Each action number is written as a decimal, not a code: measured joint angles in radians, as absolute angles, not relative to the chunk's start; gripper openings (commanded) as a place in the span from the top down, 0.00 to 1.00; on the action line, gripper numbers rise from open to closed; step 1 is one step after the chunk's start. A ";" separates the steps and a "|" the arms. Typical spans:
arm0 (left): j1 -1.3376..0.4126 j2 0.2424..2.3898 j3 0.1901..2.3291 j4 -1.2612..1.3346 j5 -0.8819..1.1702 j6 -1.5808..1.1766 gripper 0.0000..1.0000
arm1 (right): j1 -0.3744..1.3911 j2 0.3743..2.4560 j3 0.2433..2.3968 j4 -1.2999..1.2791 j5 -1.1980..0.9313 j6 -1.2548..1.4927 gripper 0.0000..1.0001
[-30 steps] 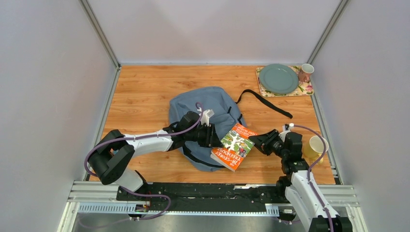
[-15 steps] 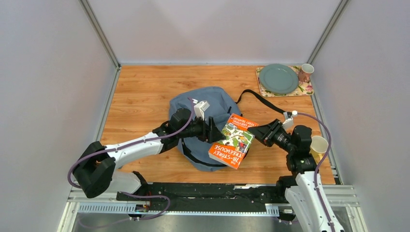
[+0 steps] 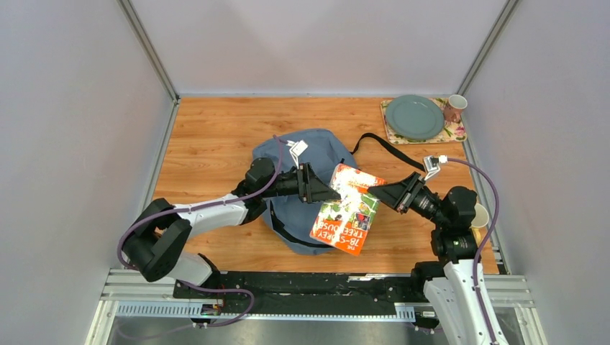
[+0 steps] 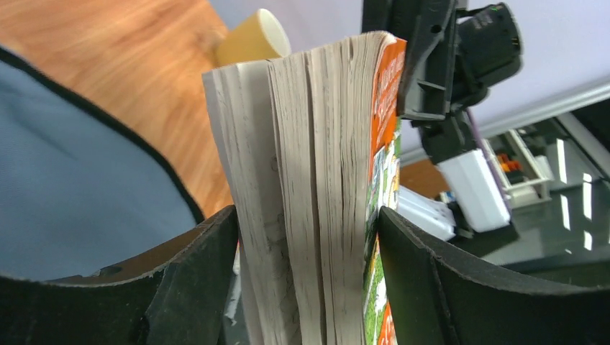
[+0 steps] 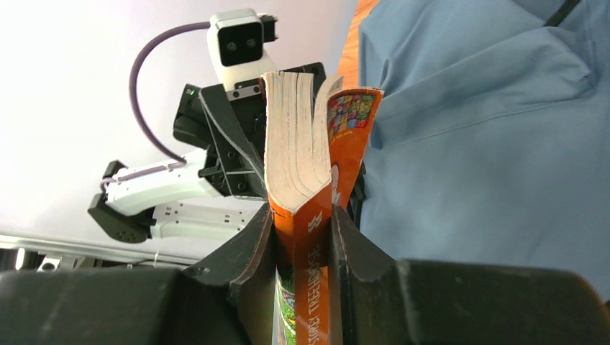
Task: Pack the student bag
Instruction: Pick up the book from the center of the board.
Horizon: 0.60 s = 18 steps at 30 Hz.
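**The right arm holds one book over the bag**

The left gripper (image 3: pixel 327 192) reaches across the middle of the table (image 3: pixel 216 129), its arm lying over the bag (image 3: pixel 327 147). The jaws are opening wide around the book, letting go of it. In the left wrist view one finger is beside the bare page block and the other beside the orange cover.

The bag lies flat at the centre of the table, grey-blue, with a dark zip line curving round its near side. A black strap (image 3: pixel 392 151) trails off it toward 2 o'clock.

The book (image 3: pixel 349 212) hangs above the table at the bag's 4 o'clock edge. It is tilted, with its orange and green cover facing up and its near corner lower. It is held by the right gripper (image 3: pixel 375 192) at 3 o'clock, with the left gripper open around it at 9 o'clock.

The right jaws are nearly closed, pinching the book at its spine edge. In the right wrist view the pages and cover fan apart above the grip.

A yellow cup (image 3: pixel 480 215) stands at the table's right edge, partly hidden behind the right arm, at 4 o'clock from the bag. In the far right corner, at 1 o'clock, a green plate (image 3: pixel 414 117) sits on a flowered placemat (image 3: pixel 454 133). A mug (image 3: pixel 454 108) stands just beside the plate.
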State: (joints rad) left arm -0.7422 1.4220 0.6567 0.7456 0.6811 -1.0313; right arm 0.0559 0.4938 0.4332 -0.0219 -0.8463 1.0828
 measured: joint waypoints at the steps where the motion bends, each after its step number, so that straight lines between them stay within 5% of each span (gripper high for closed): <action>1: -0.741 1.431 0.654 0.778 0.699 -1.055 0.22 | 0.056 0.494 0.433 -0.008 -0.857 1.083 1.00; 3: -0.739 1.449 0.653 0.841 0.733 -1.099 0.28 | 0.056 0.497 0.437 0.012 -0.879 1.083 1.00; 6: -0.739 1.476 0.653 0.941 0.788 -1.169 0.60 | 0.056 0.509 0.460 0.029 -0.914 1.074 1.00; 7: -0.739 1.480 0.653 0.964 0.797 -1.187 0.79 | 0.056 0.514 0.468 0.028 -0.920 1.065 1.00; 9: -0.737 1.485 0.653 1.019 0.820 -1.227 1.00 | 0.055 0.529 0.492 -0.003 -0.916 1.021 0.88; 10: -0.736 1.485 0.653 1.039 0.826 -1.237 1.00 | 0.055 0.536 0.505 -0.029 -0.913 0.997 0.84; 11: -0.735 1.485 0.653 1.044 0.827 -1.245 1.00 | 0.055 0.542 0.520 -0.053 -0.909 0.977 0.61; 14: -0.734 1.486 0.653 1.051 0.830 -1.252 1.00 | 0.057 0.551 0.562 -0.133 -0.894 0.923 0.33; 18: -0.741 1.483 0.648 1.045 0.833 -1.238 1.00 | 0.058 0.534 0.561 -0.185 -0.889 0.900 0.23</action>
